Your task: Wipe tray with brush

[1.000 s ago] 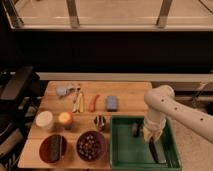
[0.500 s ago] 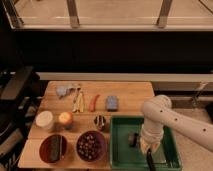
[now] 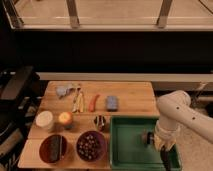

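Note:
The green tray point(image 3: 129, 148) lies on the front right of the wooden table point(image 3: 132, 92). My white arm reaches in from the right and bends down over the tray's right side. My gripper point(image 3: 161, 146) hangs low inside the tray near its right rim, shut on the brush. A dark roundish part of my arm shows just left of the wrist. A slim dark part point(image 3: 165, 160) sticks out below the wrist toward the front rim. The wrist hides the grip itself.
A blue-grey block point(image 3: 112, 103), a red strip point(image 3: 94, 102) and pale utensils point(image 3: 77, 100) lie behind the tray. A small dark cup point(image 3: 100, 122) stands by its left corner. Two dark-red bowls point(image 3: 90, 145) point(image 3: 53, 148), a white pot point(image 3: 44, 120) and an orange-red fruit point(image 3: 65, 118) stand at the left.
My arm and gripper have shifted right and toward the front of the tray, with the brush moving along. Nothing on the table has moved.

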